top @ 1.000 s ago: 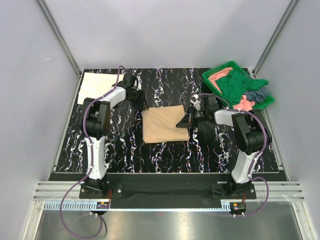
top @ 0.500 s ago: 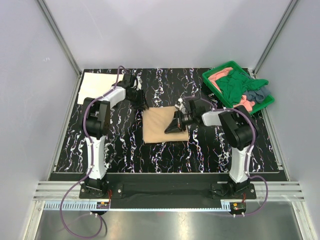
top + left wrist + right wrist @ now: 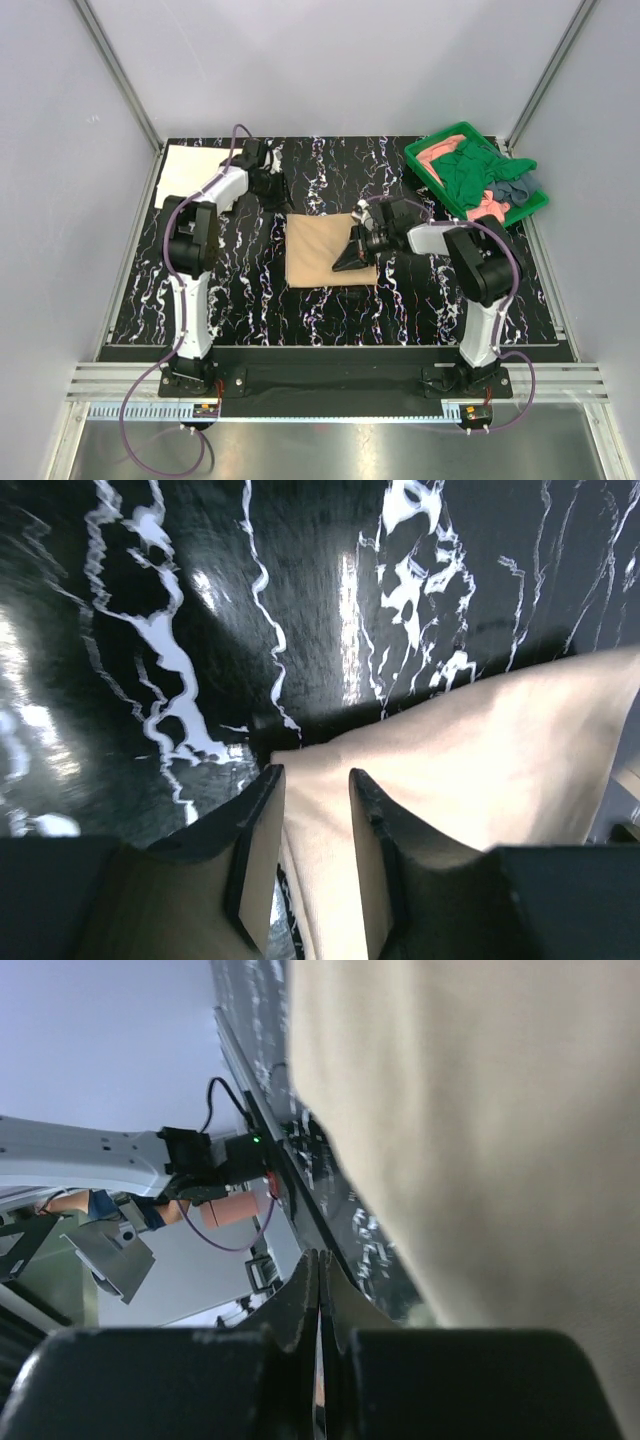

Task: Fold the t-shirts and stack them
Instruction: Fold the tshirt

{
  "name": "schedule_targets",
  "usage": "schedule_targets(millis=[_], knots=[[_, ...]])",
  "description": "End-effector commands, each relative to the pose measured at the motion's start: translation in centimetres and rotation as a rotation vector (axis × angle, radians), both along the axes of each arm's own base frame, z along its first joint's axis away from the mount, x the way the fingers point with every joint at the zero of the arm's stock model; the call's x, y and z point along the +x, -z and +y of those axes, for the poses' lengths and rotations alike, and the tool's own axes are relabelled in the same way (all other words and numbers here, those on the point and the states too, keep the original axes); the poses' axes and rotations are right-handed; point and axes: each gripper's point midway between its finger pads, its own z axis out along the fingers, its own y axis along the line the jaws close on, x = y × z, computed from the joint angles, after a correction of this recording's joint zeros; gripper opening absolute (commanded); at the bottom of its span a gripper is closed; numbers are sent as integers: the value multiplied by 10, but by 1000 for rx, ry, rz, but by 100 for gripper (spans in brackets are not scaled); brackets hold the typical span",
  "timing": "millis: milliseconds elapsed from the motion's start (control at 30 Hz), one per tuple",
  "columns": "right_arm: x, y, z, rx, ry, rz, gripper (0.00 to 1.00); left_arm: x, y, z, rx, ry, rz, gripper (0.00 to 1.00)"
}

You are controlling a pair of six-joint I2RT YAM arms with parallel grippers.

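A folded tan t-shirt (image 3: 325, 250) lies flat in the middle of the table. My right gripper (image 3: 347, 264) is shut and empty, its tip low over the shirt's right part; in the right wrist view the shut fingers (image 3: 320, 1265) sit beside the tan cloth (image 3: 480, 1110). My left gripper (image 3: 277, 191) is open and empty, just beyond the shirt's far left corner; the left wrist view shows that corner (image 3: 300, 765) below the parted gripper (image 3: 315, 780). A folded cream-white t-shirt (image 3: 193, 162) lies at the far left. Dark green (image 3: 470, 172), salmon-pink (image 3: 437, 152) and grey-blue (image 3: 515, 185) shirts are heaped at the far right.
The heaped shirts fill a green plastic tray (image 3: 447, 132) in the far right corner, spilling over its right edge. The black marbled table (image 3: 240, 300) is walled in by grey panels on three sides.
My right gripper slid left from the tan shirt's right edge onto the shirt. My left gripper barely moved, rising slightly just off the shirt's far left corner.
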Motion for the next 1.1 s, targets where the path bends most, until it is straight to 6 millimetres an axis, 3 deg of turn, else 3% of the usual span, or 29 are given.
schedule_targets(millis=[0, 67, 133, 167, 233, 267, 300, 333, 367, 467, 500, 600, 700, 800, 933, 1067], knots=[[12, -55, 4, 55, 18, -114, 0, 22, -83, 13, 30, -23, -189, 38], [24, -62, 0, 45, 64, -128, 1, 16, -110, 15, 31, -9, -226, 40], [36, -59, -6, 20, 120, -121, 1, 4, -117, 15, 26, -5, -224, 40], [44, -58, -11, 13, 146, -129, 1, -4, -134, 15, 14, -8, -252, 40], [50, -58, -16, 13, 155, -141, 2, -28, -126, 9, 6, 14, -212, 40], [59, -57, -19, 14, 166, -144, 2, -38, -136, 5, -14, 17, -227, 39], [62, -56, -21, 18, 166, -147, 3, -63, -116, -6, -52, 62, -161, 39], [69, -52, -22, 16, 172, -136, 3, -77, -121, -15, -101, 91, -163, 39], [72, -49, -26, 13, 179, -117, 4, -101, -103, -27, -154, 141, -111, 39], [82, -36, -34, -30, 194, -71, 4, -127, -90, -35, -165, 168, -85, 39], [87, -34, -40, -36, 204, -80, 4, -143, -73, -38, -141, 179, -52, 39], [102, -30, -47, -38, 228, -84, 4, -165, -53, -47, -132, 205, -20, 38], [116, -19, -56, -52, 248, -95, 4, -179, -23, -40, -71, 175, 30, 37], [124, 3, -64, -83, 267, -72, 4, -187, -2, -27, 0, 129, 54, 36], [132, 26, -72, -120, 294, -48, 4, -195, 8, -14, 48, 94, 63, 36], [140, 28, -74, -134, 316, -46, 5, -200, 6, -16, 32, 103, 68, 36]])
